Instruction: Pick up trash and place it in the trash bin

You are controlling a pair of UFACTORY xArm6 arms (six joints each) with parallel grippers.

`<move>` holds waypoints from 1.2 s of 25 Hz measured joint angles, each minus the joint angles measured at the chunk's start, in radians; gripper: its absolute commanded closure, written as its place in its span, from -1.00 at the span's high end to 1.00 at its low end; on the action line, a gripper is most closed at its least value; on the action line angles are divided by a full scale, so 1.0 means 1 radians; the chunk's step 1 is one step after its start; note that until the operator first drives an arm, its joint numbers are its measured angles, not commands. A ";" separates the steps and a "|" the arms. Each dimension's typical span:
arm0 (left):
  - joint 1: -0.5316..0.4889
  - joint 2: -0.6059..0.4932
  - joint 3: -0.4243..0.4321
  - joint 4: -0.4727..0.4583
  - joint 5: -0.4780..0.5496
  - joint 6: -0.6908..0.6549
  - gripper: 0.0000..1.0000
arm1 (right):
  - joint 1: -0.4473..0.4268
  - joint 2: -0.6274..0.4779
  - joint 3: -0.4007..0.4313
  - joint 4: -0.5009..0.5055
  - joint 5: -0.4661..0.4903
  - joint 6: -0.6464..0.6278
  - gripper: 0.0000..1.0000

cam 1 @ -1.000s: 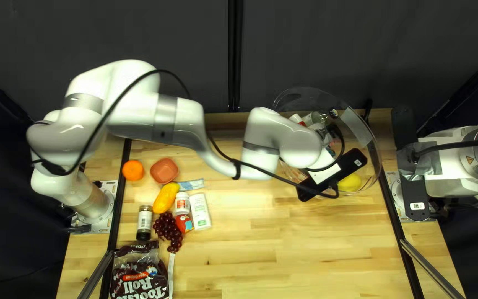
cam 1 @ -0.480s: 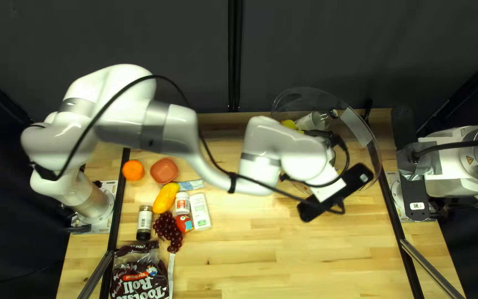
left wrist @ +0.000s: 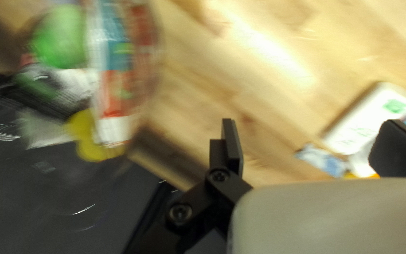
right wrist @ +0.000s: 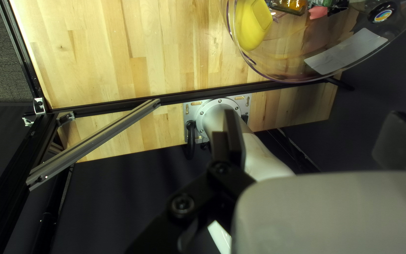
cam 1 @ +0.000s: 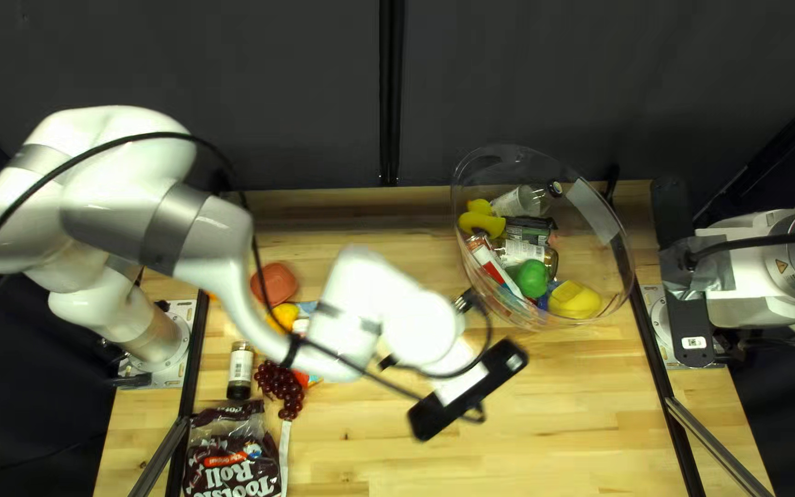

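Since the L arm (cam 1: 351, 304) has been swung off the bin (cam 1: 616, 262), w/ L tool (left wrist: 311, 126) spread wide + empty, another pickup can prob. be started; candy bag (cam 1: 230, 465), spice jar (cam 1: 241, 363) + grapes (cam 1: 280, 383) are left on the surface (cam 1: 554, 414). R tool (right wrist: 313, 117): also wide.

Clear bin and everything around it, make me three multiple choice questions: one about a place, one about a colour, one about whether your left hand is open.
1. Where is the green round thing?
A) on the candy bag
B) in the clear bin
C) on the spice jar

2. What colour are the grapes?
A) white
B) blue
C) dark red

3. How is my left hand?
A) open
B) shut on a bottle
C) shut on nothing

Right letters:
1 B: the top left view shows it among the bin's contents.
2 C: the bunch looks dark red there.
3 A: its two fingers stand wide apart in the left wrist view.
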 measured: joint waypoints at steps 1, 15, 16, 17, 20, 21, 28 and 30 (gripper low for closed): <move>0.005 0.000 0.028 -0.018 -0.022 0.012 1.00 | 0.000 0.000 0.000 0.000 0.000 0.000 1.00; 0.038 0.078 0.234 -0.209 -0.268 0.253 1.00 | 0.000 0.000 0.000 0.000 0.000 0.000 1.00; 0.035 0.083 0.244 -0.221 -0.284 0.267 1.00 | 0.000 0.000 0.000 0.000 0.000 0.000 1.00; 0.032 0.088 0.258 -0.237 -0.306 0.284 1.00 | 0.000 0.000 0.000 0.000 0.000 0.000 1.00; 0.027 0.106 0.299 -0.277 -0.373 0.326 1.00 | 0.000 0.000 0.000 0.000 0.000 0.000 1.00; 0.025 0.111 0.312 -0.284 -0.393 0.332 1.00 | 0.000 0.000 0.000 0.000 0.000 0.000 1.00; 0.038 0.053 0.431 -0.288 -0.469 0.331 1.00 | 0.000 0.000 0.000 0.000 0.000 0.000 1.00; 0.038 0.021 0.464 -0.288 -0.477 0.328 1.00 | 0.000 0.000 0.000 0.000 0.000 0.000 1.00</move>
